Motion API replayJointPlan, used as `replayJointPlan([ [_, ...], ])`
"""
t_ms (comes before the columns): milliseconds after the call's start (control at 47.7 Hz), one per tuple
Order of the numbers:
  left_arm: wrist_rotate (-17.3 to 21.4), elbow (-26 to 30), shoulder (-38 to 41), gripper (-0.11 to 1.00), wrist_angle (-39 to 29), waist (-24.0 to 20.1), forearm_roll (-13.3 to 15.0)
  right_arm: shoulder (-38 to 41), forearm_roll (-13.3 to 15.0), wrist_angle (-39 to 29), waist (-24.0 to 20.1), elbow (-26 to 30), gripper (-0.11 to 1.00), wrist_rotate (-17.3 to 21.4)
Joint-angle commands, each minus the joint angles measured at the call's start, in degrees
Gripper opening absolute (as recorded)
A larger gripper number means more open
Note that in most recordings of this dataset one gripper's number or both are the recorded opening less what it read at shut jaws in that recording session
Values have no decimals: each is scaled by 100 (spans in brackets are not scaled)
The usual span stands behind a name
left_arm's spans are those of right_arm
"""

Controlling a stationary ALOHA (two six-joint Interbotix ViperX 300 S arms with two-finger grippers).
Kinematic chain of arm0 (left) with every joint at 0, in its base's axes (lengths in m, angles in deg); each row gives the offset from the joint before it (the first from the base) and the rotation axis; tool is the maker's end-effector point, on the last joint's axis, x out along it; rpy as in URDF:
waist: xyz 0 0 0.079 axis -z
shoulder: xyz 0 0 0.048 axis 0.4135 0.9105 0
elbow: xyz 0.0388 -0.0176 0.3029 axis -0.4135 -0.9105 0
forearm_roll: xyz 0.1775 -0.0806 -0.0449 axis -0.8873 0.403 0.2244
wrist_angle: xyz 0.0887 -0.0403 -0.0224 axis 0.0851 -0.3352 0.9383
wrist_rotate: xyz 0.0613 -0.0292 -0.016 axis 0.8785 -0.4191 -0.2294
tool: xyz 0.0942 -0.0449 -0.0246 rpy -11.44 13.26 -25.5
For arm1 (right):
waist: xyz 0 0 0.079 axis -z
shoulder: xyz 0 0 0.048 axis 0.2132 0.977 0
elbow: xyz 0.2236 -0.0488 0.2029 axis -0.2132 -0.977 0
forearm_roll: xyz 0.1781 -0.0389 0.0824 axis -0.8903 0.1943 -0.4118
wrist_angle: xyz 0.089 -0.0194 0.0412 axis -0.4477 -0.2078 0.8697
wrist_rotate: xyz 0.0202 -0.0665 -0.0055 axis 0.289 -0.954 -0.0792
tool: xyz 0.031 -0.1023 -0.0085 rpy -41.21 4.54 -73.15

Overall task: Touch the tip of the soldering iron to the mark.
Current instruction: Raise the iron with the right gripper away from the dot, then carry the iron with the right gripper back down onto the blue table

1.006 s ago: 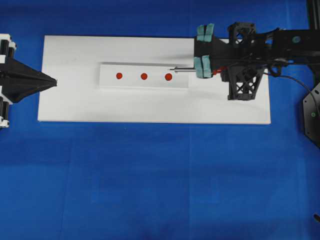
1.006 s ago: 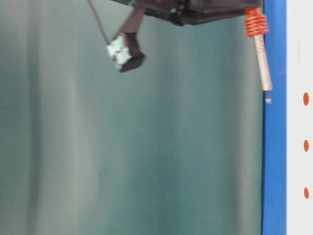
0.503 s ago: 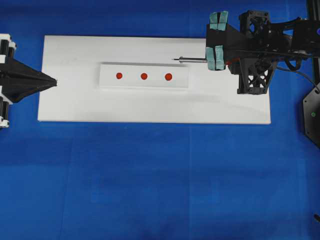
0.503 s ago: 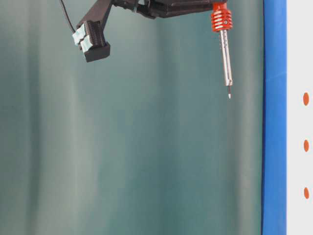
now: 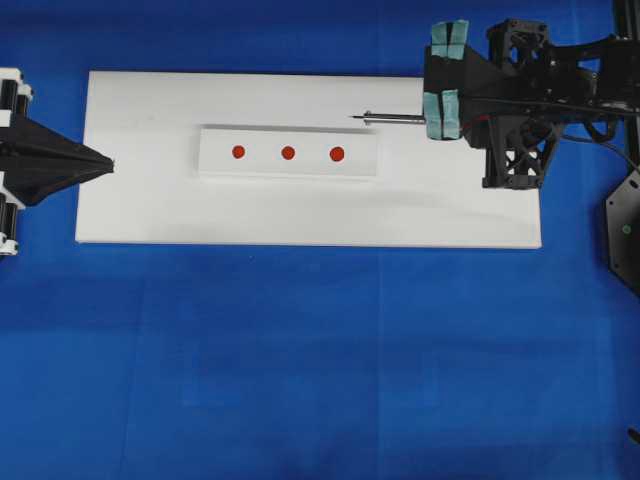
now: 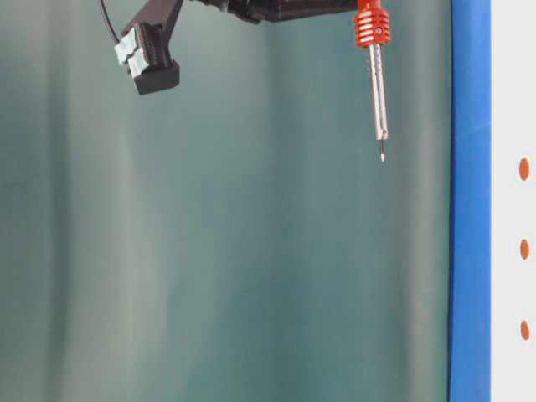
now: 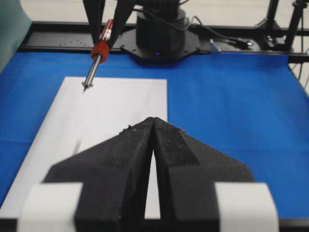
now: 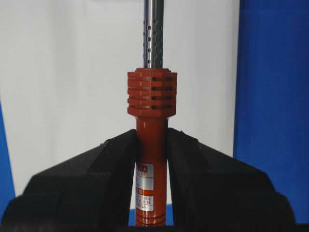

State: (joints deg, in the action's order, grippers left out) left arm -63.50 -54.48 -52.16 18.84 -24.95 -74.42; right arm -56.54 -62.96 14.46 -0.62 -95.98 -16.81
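Step in hand: carrying the soldering iron [image 5: 392, 118] away from the marks. Right claw [image 8: 151, 145] is clamped on its red handle; iron sits level, clear above the white board [image 5: 150, 215], tip beside the nearest red mark [image 5: 337, 154]. Next move likely is putting the iron down. Left claw [image 7: 153, 130], pressed together, hovers at the board's far end.
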Motion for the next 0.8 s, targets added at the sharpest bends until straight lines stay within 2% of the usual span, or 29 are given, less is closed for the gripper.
replayJointPlan([
  [0, -9, 53, 35, 0, 62, -9, -9, -149, -26, 62, -35, 35, 6, 35],
  [147, -9, 44, 35, 0, 62, -9, -9, -176, -97, 70, -264, 0, 6, 211],
  [293, -9, 53, 35, 0, 62, -9, 0, -185, -114, 70, -686, -26, 6, 589],
  [775, -35, 44, 35, 0, 88, -9, 0, -62, 9, 343, -2874, -35, 6, 2663],
])
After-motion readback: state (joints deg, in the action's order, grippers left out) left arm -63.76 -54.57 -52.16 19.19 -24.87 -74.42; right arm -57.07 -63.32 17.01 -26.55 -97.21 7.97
